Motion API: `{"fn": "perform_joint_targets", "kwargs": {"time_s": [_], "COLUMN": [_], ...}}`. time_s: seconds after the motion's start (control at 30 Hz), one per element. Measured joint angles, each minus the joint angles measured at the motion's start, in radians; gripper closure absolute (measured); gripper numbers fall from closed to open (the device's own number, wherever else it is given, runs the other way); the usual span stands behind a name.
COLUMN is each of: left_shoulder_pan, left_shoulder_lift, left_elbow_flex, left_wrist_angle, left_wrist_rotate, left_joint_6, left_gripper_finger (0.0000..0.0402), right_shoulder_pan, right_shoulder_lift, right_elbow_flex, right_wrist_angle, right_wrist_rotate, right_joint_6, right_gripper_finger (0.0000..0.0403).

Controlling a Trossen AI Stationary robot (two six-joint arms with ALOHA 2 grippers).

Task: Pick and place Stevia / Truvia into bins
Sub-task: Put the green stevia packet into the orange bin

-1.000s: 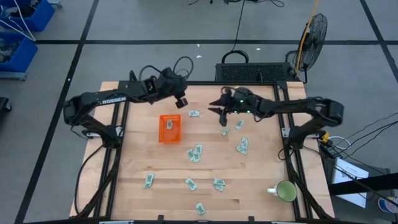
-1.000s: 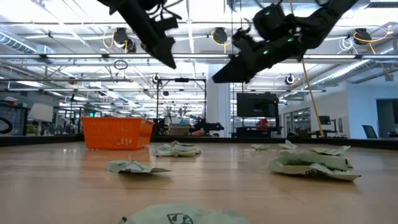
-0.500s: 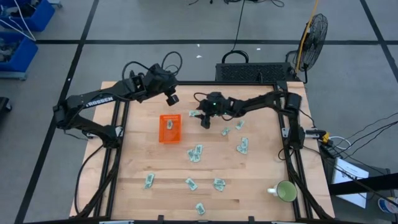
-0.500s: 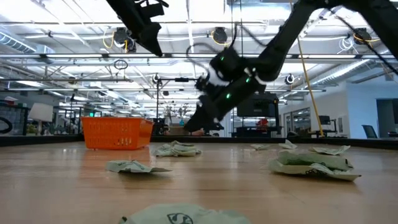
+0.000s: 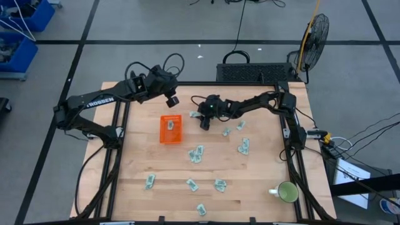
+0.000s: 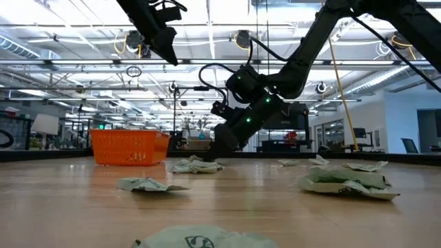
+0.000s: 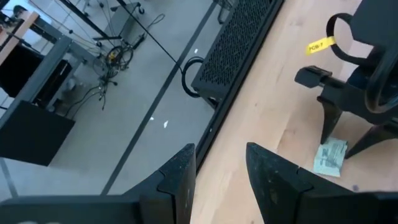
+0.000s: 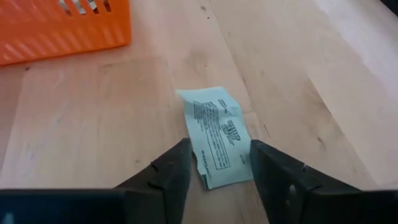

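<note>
Pale green and white sachets lie flat and scattered on the wooden table. One sachet [image 5: 193, 115] [image 8: 217, 140] lies just right of the orange bin [image 5: 170, 129] [image 6: 129, 147], which has a sachet [image 5: 170, 125] inside. My right gripper [image 5: 203, 122] [image 8: 221, 177] is open and low over the table; its fingers stand on either side of that sachet's near end, and no touch shows. My left gripper [image 5: 171, 99] [image 7: 217, 180] is open and empty, raised above the table's far left part.
More sachets lie right of the gripper [image 5: 226, 132] [image 5: 243, 147], mid-table [image 5: 197, 153] and along the near edge [image 5: 150, 181] [image 5: 220, 185]. A green mug [image 5: 287, 192] stands at the near right corner. A black crate [image 5: 256, 72] and a fan [image 5: 315, 31] stand beyond the far edge.
My right gripper has swung toward the table's left edge and come down, from above the right-hand sachets to low over the sachet beside the orange bin. My left gripper has drawn back a little toward the far left. No sachet has moved.
</note>
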Motion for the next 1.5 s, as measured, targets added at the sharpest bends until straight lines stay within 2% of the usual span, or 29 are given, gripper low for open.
{"fn": "perform_joint_targets", "kwargs": {"time_s": [0.13,0.27,0.33,0.53,0.67,0.8,0.93,1.2,1.33,1.5], "left_shoulder_pan": [0.000,0.000,0.000,0.000,0.000,0.000,0.000,0.000,0.000,0.000], "left_shoulder_lift": [0.000,0.000,0.000,0.000,0.000,0.000,0.000,0.000,0.000,0.000], "left_elbow_flex": [0.000,0.000,0.000,0.000,-0.001,-0.001,-0.001,-0.001,-0.001,-0.001], "left_wrist_angle": [-0.016,-0.014,-0.014,-0.012,0.015,0.065,0.128,0.310,0.301,0.269], "left_wrist_rotate": [0.000,-0.001,-0.001,-0.042,-0.125,-0.179,-0.180,-0.178,-0.177,-0.177], "left_joint_6": [-0.019,-0.019,-0.019,-0.018,-0.026,-0.038,-0.027,0.022,0.022,0.035], "left_gripper_finger": [0.0252,0.0252,0.0252,0.0252,0.0252,0.0252,0.0252,0.0252,0.0252,0.0252], "right_shoulder_pan": [0.001,-0.001,-0.001,0.063,0.146,0.212,0.240,0.251,0.252,0.252], "right_shoulder_lift": [0.000,-0.006,-0.014,-0.093,-0.157,-0.160,-0.134,-0.013,0.046,0.046], "right_elbow_flex": [-0.001,-0.002,-0.003,-0.011,-0.007,-0.007,0.011,0.151,0.175,0.177], "right_wrist_angle": [0.010,0.016,0.015,0.016,0.125,0.250,0.332,0.319,0.300,0.272], "right_wrist_rotate": [-0.001,0.013,0.013,0.026,0.015,0.013,0.011,-0.066,-0.069,-0.067], "right_joint_6": [0.043,0.138,0.151,0.155,0.129,0.097,0.128,0.168,0.184,0.174], "right_gripper_finger": [0.0304,0.0373,0.0391,0.0386,0.0396,0.0389,0.0387,0.0385,0.0365,0.0323]}}
